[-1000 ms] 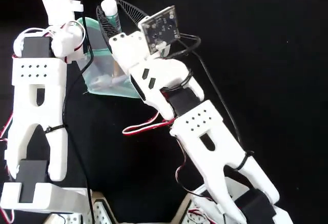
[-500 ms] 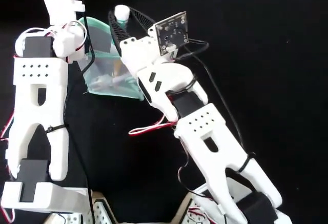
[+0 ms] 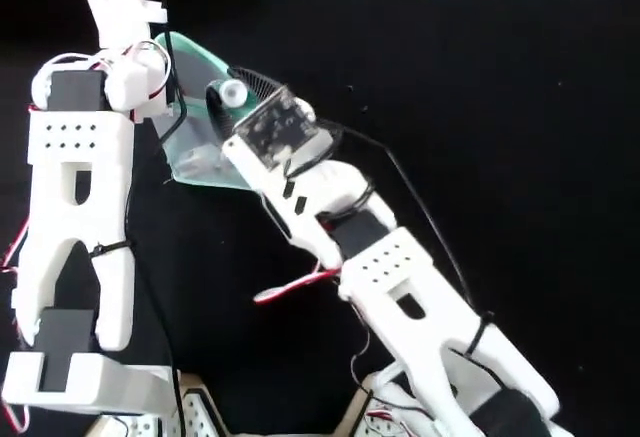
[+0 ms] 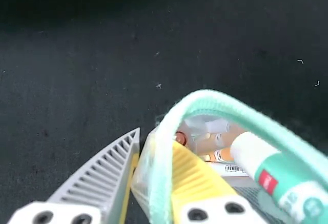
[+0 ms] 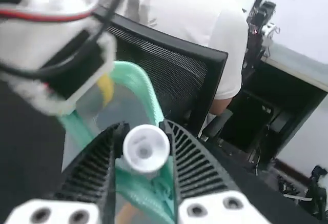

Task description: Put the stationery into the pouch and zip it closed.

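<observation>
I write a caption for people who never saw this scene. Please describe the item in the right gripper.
On the black table, the left gripper holds a mint-green pouch open. At its mouth, the right gripper grips a glue stick: a white tube with a green label, while other items lie inside.

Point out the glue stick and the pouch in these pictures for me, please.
glue stick (image 5: 146,148): right wrist view, on its round white end.
pouch (image 4: 215,100): left wrist view, on the green rim of its mouth.

Clear glossy plastic pouch (image 3: 195,157), smooth plastic glue stick (image 5: 146,148), matt black tablecloth (image 3: 500,107)
</observation>
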Controlling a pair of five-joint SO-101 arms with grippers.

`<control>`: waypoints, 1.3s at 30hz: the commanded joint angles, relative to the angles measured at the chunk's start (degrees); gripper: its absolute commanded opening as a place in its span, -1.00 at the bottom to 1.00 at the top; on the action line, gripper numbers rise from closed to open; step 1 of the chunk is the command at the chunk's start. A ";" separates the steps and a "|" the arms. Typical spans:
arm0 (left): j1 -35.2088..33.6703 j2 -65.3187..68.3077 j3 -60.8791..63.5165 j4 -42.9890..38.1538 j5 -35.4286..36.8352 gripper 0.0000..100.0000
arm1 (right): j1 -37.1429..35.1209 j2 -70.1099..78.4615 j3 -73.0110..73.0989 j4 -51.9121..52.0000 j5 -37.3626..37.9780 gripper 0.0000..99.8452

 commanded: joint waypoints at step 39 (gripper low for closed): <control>-0.57 8.97 15.25 -2.29 -0.97 -0.94 | 5.80 -18.33 4.44 25.58 -4.75 -0.48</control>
